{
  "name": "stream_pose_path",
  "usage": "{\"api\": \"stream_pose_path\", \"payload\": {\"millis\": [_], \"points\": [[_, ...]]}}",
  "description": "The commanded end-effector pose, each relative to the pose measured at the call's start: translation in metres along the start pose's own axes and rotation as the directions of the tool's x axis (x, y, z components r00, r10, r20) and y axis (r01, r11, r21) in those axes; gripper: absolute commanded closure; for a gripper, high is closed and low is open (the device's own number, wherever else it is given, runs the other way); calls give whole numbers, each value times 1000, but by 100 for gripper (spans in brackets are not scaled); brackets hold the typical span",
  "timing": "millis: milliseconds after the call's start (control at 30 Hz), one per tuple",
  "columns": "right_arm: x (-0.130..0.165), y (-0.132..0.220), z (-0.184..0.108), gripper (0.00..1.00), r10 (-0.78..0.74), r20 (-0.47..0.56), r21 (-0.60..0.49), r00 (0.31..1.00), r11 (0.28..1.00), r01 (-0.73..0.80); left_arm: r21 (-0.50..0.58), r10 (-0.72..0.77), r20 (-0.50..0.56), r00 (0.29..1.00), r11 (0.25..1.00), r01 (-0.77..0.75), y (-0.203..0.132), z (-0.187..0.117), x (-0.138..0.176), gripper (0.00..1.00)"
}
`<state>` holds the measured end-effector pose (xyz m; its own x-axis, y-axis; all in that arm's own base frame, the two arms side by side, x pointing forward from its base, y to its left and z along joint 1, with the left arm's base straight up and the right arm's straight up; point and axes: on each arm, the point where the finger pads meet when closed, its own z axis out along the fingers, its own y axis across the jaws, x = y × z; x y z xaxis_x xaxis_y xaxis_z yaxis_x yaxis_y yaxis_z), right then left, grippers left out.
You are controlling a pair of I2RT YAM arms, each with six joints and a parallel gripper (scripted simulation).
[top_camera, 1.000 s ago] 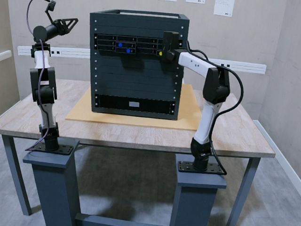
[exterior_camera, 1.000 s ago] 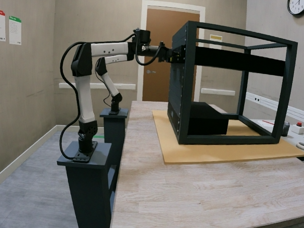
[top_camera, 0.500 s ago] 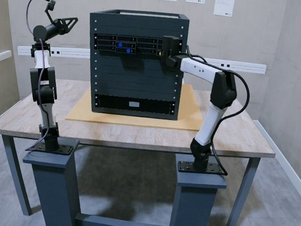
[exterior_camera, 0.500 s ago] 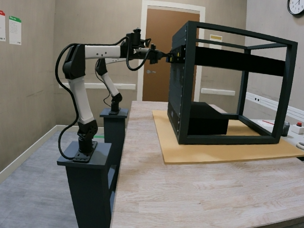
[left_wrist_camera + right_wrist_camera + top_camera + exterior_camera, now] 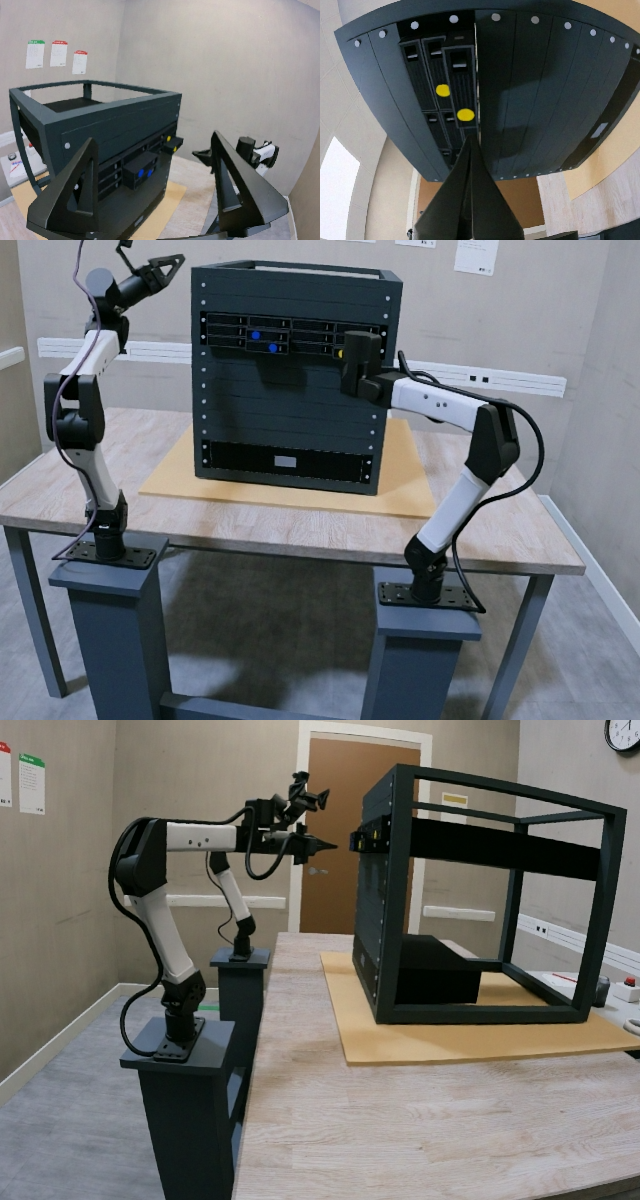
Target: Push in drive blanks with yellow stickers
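Apparently, right end effector (image 5: 352,389) (image 5: 337,846) (image 5: 471,140) shut.

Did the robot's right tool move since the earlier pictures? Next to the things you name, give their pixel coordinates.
Yes. In the exterior view, the right tool (image 5: 356,361) (image 5: 336,846) (image 5: 192,152) (image 5: 472,138) moved back, away from the rack (image 5: 289,410) (image 5: 393,926) (image 5: 115,114) (image 5: 492,75).
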<state>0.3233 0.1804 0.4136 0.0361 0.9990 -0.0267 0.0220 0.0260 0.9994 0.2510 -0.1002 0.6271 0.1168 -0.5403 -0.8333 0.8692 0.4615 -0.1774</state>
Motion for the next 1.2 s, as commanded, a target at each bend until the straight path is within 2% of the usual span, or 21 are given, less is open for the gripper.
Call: {"api": "stream_pose_path", "payload": {"millis": [0, 200, 467, 533, 667, 900, 1167], "points": [[-8, 15, -7, 100, 49, 12, -38, 999, 998, -49, -165, 2, 33, 999, 986, 3, 14, 23, -6, 0], [-7, 17, -7, 100, 53, 2, -41, 999, 998, -52, -170, -44, -49, 998, 985, 35, -9, 63, 23, 0], [-7, 17, -7, 100, 52, 1, -41, 999, 998, -52, -123, -35, -225, 974, 992, 7, -69, 94, 66, 0], [-7, 17, -7, 100, 52, 1, -41, 999, 998, -52, -123, -35, -225, 974, 992, 7, -69, 94, 66, 0], [-7, 17, -7, 100, 53, 1, -41, 999, 998, -53, -91, 26, -350, 936, 994, -61, -102, 95, 89, 0], [-7, 17, -7, 100, 53, 1, -41, 999, 998, -53, -7, 124, -472, 873, 990, -144, -144, 86, 109, 0], [-7, 17, -7, 100, 53, 1, -41, 999, 998, -53, 25, 125, -465, 876, 991, -128, -158, 87, 106, 0]]}}
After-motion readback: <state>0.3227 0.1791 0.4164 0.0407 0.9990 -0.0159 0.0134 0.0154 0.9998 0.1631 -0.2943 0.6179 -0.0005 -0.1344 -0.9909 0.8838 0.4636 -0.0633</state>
